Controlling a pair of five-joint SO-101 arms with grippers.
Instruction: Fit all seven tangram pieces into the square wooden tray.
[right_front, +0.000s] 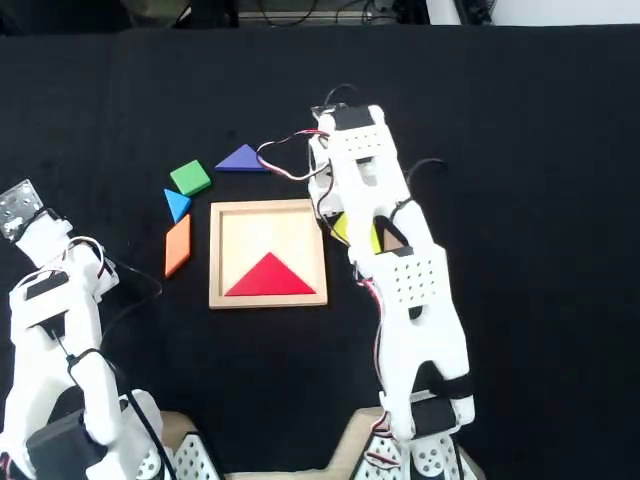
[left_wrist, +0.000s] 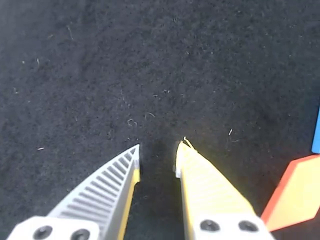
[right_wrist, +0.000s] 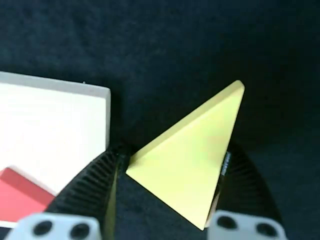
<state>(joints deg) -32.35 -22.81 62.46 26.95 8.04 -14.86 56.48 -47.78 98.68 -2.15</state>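
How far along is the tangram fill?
Done: the red triangle lies in the tray. In hand: the right gripper grips the yellow triangle beside the tray's edge. To go: green square, blue triangle, orange piece and purple triangle lie on the cloth outside.

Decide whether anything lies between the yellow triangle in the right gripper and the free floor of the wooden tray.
Nothing visible blocks it. The right gripper holds the yellow triangle just outside the wooden tray, so only its raised rim must be crossed. Inside, the red triangle lies along one edge; the rest is bare.
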